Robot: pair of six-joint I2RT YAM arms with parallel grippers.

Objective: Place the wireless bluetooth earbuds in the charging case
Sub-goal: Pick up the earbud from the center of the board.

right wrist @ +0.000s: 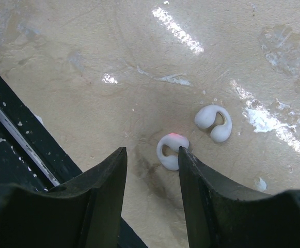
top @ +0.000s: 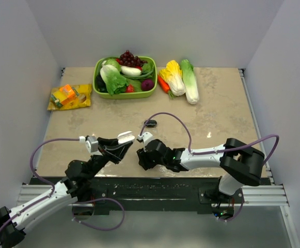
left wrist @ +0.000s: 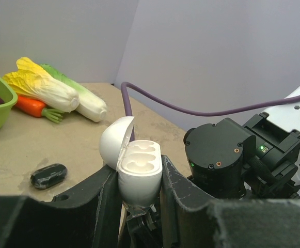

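While our left tool clenches the open white clamshell charging case, our released right tool, off-centre, could knock the white curved earbud aside.

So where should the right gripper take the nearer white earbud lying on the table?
Probably across its two rounded lobes, coming straight down from above: the white earbud lies flat, a small C-shape, with the other bud apart, leaving finger room.
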